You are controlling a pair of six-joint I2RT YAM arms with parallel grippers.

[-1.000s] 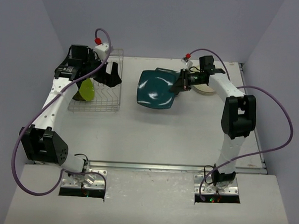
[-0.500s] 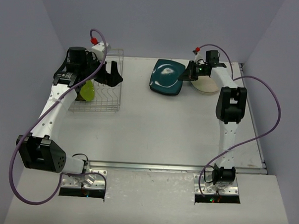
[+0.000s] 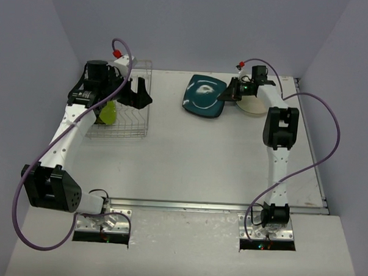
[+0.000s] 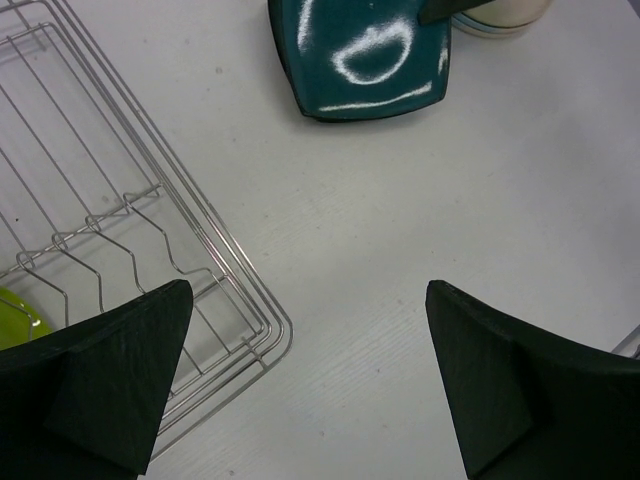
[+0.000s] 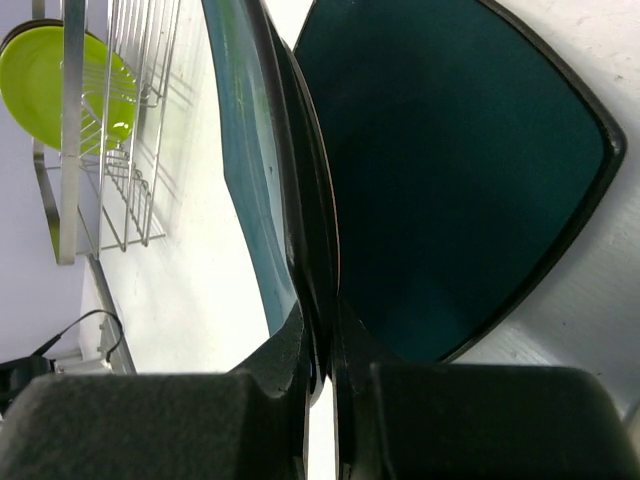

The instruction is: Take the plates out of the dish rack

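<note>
The right gripper [image 3: 226,94] clenches the dark teal rounded-square plate [image 3: 203,96] near the white table's [image 3: 189,156] far edge, and the left gripper [image 4: 308,300] is spread wide.

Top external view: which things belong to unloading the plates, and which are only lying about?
Job: dish rack; yellow-green plate in it; teal plate clamped in the right end effector; cream plates beside it.
Not the job: purple cables; white table.

This is a robotics lab booth rather than a kitchen. Bare lilac walls [image 3: 195,28] box in a plain white surface [image 3: 195,169]. A left arm [image 3: 62,139] and a right arm [image 3: 281,127] are bolted to metal mounting plates [image 3: 102,223] at its near edge.
</note>
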